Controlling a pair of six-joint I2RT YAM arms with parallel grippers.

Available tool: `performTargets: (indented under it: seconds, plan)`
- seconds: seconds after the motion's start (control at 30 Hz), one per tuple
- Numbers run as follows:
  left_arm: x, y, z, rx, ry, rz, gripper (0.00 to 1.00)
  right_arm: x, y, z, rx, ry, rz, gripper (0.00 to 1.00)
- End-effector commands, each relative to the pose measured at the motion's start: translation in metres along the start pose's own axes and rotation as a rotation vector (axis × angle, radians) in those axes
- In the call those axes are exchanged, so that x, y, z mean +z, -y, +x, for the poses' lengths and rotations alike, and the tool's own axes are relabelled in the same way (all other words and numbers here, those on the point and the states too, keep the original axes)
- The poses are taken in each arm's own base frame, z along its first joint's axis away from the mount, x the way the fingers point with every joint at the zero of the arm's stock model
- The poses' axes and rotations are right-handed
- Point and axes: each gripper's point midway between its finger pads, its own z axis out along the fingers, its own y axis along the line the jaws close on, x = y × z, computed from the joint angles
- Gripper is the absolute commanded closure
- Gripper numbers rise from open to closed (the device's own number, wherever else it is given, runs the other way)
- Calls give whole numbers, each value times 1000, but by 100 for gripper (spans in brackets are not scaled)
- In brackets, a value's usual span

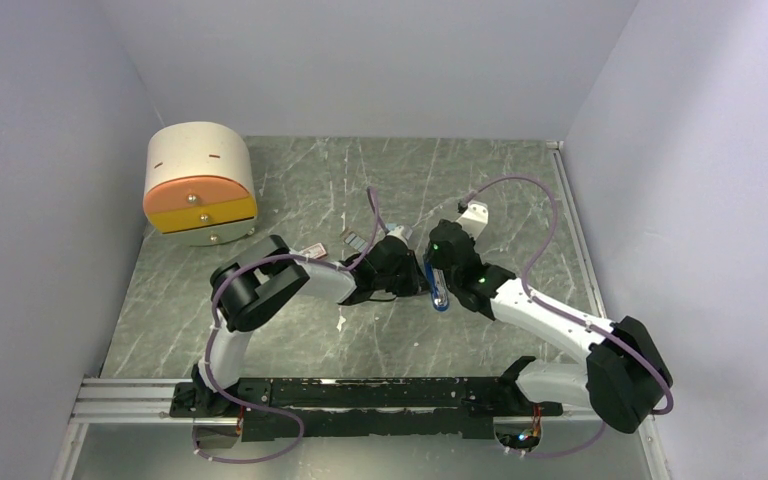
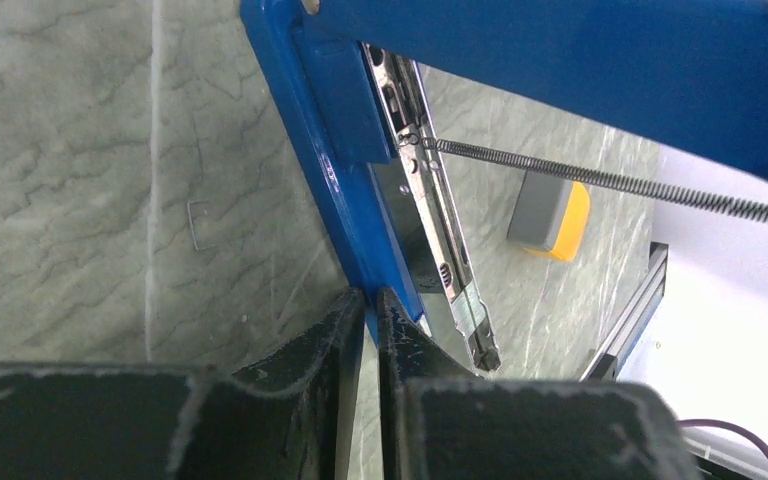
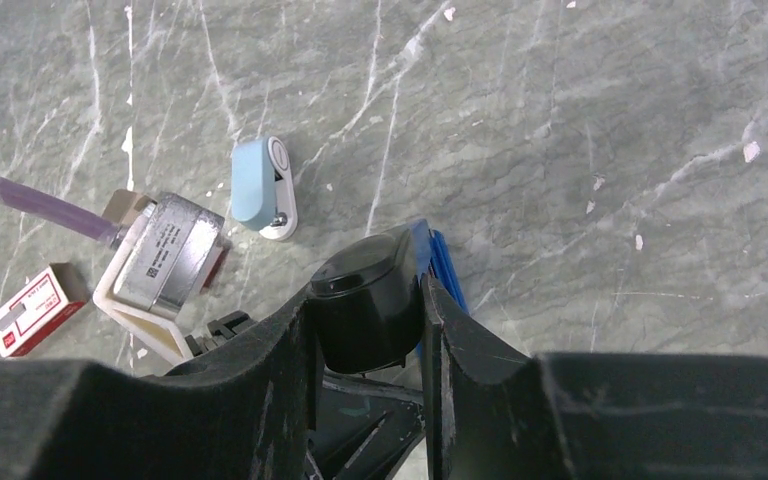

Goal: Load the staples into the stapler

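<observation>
In the left wrist view, the left gripper (image 2: 370, 306) has its fingers almost together, pinching the thin edge of the stapler (image 2: 332, 150) at its blue base. Only this view shows the stapler hinged open, with its bare metal channel (image 2: 440, 235) and a stretched spring (image 2: 600, 182). An orange-and-grey block (image 2: 552, 212) sits further off on the table (image 2: 60, 180).

The right wrist view shows the other end. The right gripper (image 3: 367, 296) is partly closed, its two fingers pressed on either side of the stapler's black top arm (image 3: 360, 285), with a blue strip showing just beside it. Beyond lie a pale-blue piece (image 3: 260, 185) and, well to the left, a red-and-white box (image 3: 35, 310).

From above, both grippers meet mid-table with the stapler between them, and a rounded drawer unit (image 1: 200, 185) stands at the far left.
</observation>
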Motion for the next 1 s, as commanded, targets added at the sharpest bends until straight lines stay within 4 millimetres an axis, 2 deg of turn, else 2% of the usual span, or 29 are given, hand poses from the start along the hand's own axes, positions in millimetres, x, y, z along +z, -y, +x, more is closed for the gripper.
performTargets:
  seconds: [0.0,0.17,0.33,0.63,0.7,0.8,0.97]
  plan:
    - [-12,-137,75,41,-214,-418,83,-9,34,100,-37,-309,61,86]
    - [-11,-137,74,44,-215,-418,82,-13,43,115,-35,-349,84,87]
    - [-10,-139,75,42,-218,-423,83,-13,45,121,-33,-358,85,87]
    - [-13,-137,66,40,-193,-414,82,-9,38,111,-48,-341,89,85]
    - [-15,-134,64,41,-181,-402,81,-9,36,109,-44,-350,102,81]
    - [-19,-127,59,47,-165,-378,78,-10,33,101,-44,-349,112,70]
    - [-24,-117,52,67,-145,-356,72,-12,24,75,-61,-325,125,50]
